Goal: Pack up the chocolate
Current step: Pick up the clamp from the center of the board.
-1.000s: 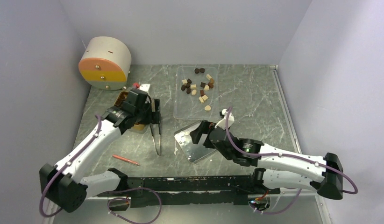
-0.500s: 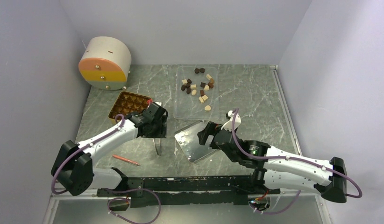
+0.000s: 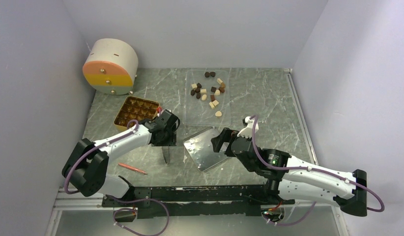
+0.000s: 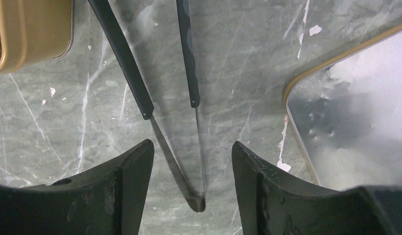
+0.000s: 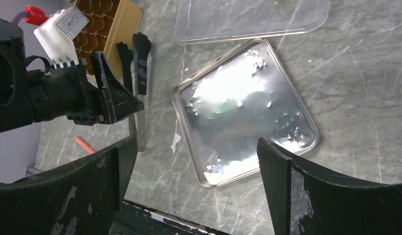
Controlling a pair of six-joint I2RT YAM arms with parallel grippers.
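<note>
**Left pincer straddling tongs; chocolate unpacked at far centre**

- Far left: round drum box (image 3: 110,66), cream, pink and yellow. No writing legible.
- Golden compartment box (image 3: 136,110), cups look empty. Its corner shows at the upper left of the left wrist view (image 4: 33,34).
- Red-orange pen (image 3: 132,168) lies near the arm bases, apart from everything.
- Left gripper (image 3: 163,135) is low over the tongs (image 3: 165,153). In the wrist view the jaws stand apart (image 4: 191,147), one either side of the tongs' hinge end (image 4: 195,201). Gaps show on both sides, so nothing is clamped.
- Step in hand, as I judge it: take up the tongs.
  - Centre both arms of the tool between the pads, then close slowly so it does not skid on the marble.
  - A hold slightly forward of the hinge should let the squeeze work the tips.
  - Lift straight, clear of the box corner and the metal tray (image 3: 205,150).
- Centre: the chocolate (image 3: 208,92), brown and cream pieces, is clustered on the clear tray (image 3: 207,115), well apart from the box.
- Right gripper (image 3: 220,142) hovers over the metal tray (image 5: 243,112), jaws spread wide and empty (image 5: 195,144).
- No brands or labels readable in any view
</note>
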